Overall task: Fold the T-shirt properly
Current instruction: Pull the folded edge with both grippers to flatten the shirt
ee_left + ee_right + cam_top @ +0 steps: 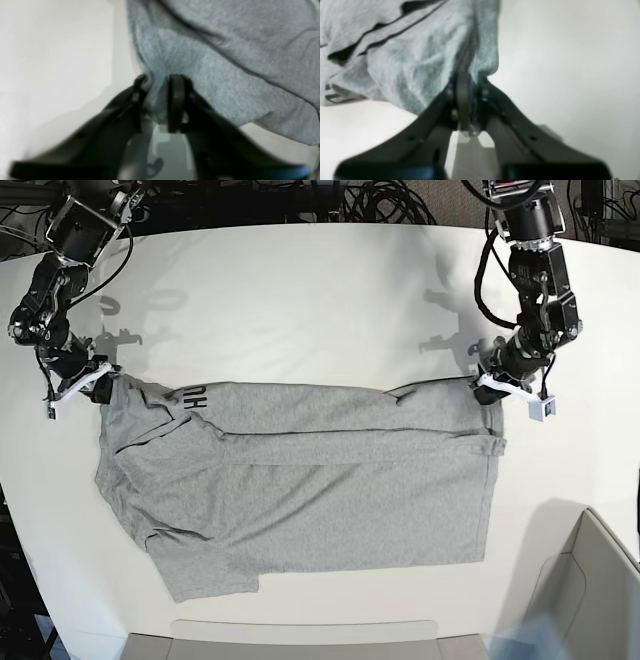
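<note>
base view shows one white table with one grey t-shirt lying across it, partly folded, black letters showing near its far corner on the view's left side. one pale bin stands at the near corner on the view's right side; what is inside it i cannot tell. two arms are there. left gripper has its jaws pinched on the t-shirt edge. right gripper has its jaws pressed together on the t-shirt fabric too.
</note>
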`<state>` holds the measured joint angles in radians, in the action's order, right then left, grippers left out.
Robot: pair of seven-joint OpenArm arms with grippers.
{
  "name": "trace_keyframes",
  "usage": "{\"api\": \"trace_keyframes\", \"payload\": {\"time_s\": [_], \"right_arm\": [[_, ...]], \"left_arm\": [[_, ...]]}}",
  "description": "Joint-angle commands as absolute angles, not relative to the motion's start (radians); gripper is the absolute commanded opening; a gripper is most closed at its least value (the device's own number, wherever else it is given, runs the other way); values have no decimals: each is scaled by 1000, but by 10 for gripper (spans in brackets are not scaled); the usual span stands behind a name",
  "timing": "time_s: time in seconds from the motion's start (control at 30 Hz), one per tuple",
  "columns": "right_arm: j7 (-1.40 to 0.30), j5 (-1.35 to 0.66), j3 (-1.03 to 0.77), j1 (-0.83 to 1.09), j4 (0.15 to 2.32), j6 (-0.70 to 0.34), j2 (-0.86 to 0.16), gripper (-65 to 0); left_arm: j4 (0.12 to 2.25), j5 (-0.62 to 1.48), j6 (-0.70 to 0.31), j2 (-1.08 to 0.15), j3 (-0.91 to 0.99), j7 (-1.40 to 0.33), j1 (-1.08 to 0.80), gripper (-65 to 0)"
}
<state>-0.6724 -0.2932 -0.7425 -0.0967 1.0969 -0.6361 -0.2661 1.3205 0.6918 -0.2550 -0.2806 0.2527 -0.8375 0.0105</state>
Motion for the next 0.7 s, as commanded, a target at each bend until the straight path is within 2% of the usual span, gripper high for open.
{"api": "trace_keyframes", "payload": {"time_s": [0.0, 0.17, 0.43, 0.67], "right_arm": [[-679, -294, -743, -107, 1110, -645, -292, -650], [-680, -294, -736, -105, 1110, -645, -326, -650], [-719, -297, -737, -87, 1110, -645, -392, -650], [-737, -297, -737, -44, 1153, -653, -392, -650]], "left_arm": [[1325, 680, -248, -289, 254, -865, 13, -650], [1340, 685, -246, -291, 257, -874, 7, -650], [1455, 685, -246, -291, 372, -877, -71, -650], [1458, 685, -252, -291, 380, -932, -104, -650]]}}
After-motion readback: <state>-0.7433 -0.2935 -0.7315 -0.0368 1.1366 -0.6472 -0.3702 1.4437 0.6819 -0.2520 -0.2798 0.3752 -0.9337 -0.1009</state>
